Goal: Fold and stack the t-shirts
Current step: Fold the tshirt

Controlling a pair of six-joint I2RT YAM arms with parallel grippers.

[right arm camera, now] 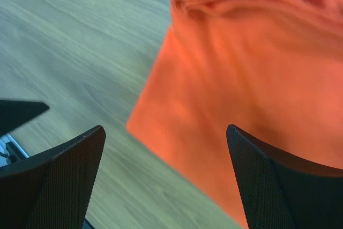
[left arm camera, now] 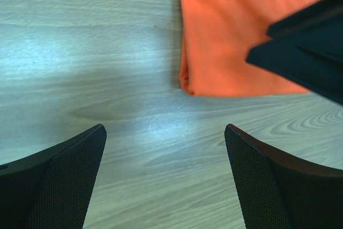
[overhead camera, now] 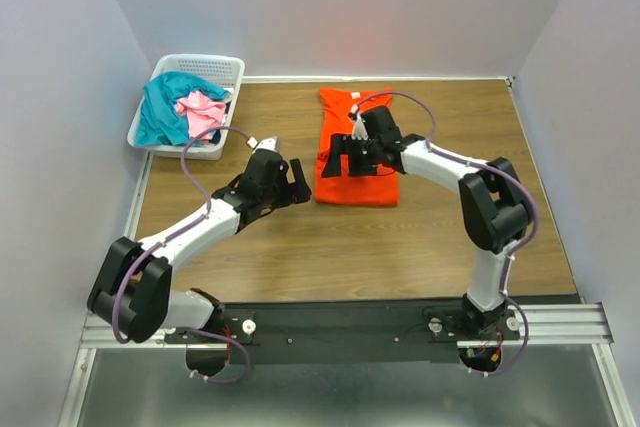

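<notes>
The bright orange t-shirt (overhead camera: 362, 185) lies folded into a narrow rectangle on the wooden table, collar end toward the back. My right gripper (overhead camera: 338, 159) hovers over its left half, open with nothing between the fingers; in the right wrist view (right arm camera: 165, 128) the shirt's (right arm camera: 252, 79) near left corner lies below the jaws. My left gripper (overhead camera: 303, 184) stands open just left of the shirt, over bare wood (left arm camera: 165, 128), the shirt's corner (left arm camera: 236, 36) ahead of it. A teal t-shirt (overhead camera: 163, 109) and a pink one (overhead camera: 203, 111) lie crumpled in the basket.
The white slatted basket (overhead camera: 215, 65) sits at the table's back left corner. Grey walls close in the table on three sides. A black part of the right gripper (left arm camera: 305, 46) crosses the left wrist view's upper right.
</notes>
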